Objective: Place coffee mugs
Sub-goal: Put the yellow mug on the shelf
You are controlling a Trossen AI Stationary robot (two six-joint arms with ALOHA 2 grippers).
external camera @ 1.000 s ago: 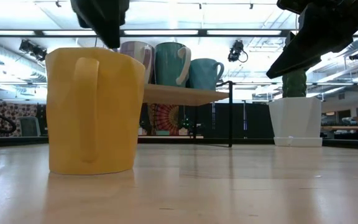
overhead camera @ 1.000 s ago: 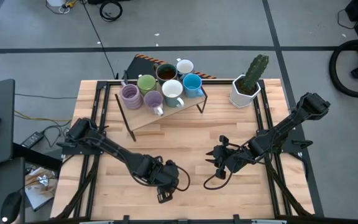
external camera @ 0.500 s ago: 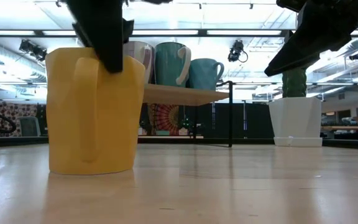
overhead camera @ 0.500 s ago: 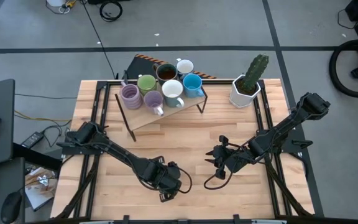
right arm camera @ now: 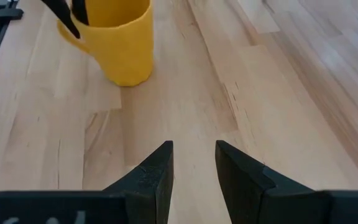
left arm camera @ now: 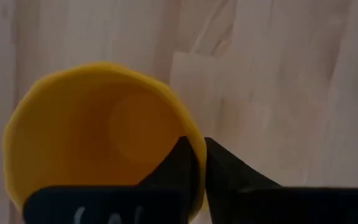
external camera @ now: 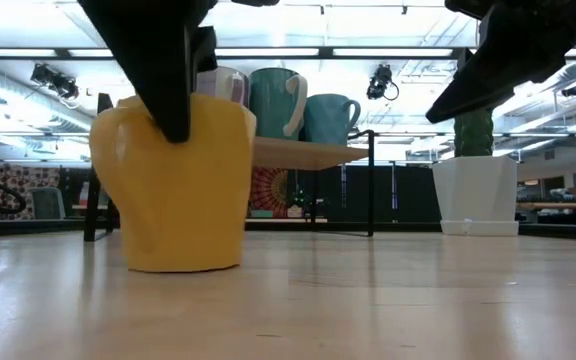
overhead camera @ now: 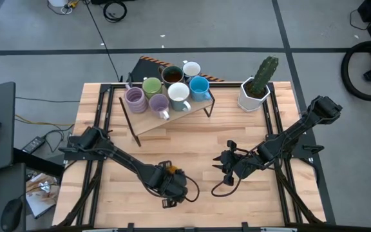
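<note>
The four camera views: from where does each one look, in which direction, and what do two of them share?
High view: above the table, straight down; both arms, left gripper on the yellow mug.
Low view: table height, level across; mug with shelf behind.
Left wrist view: down into the mug; own fingers pinch its rim.
Right wrist view: forward over the table; own open right gripper, mug.
All four share the mug.

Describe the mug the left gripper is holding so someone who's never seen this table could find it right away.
On the light wooden table, look to the near edge, away from the raised wooden shelf crowded with mugs. The yellow-orange ceramic mug stands there alone, the left gripper shut on its rim. It is the only mug off the shelf and the only one that colour.
</note>
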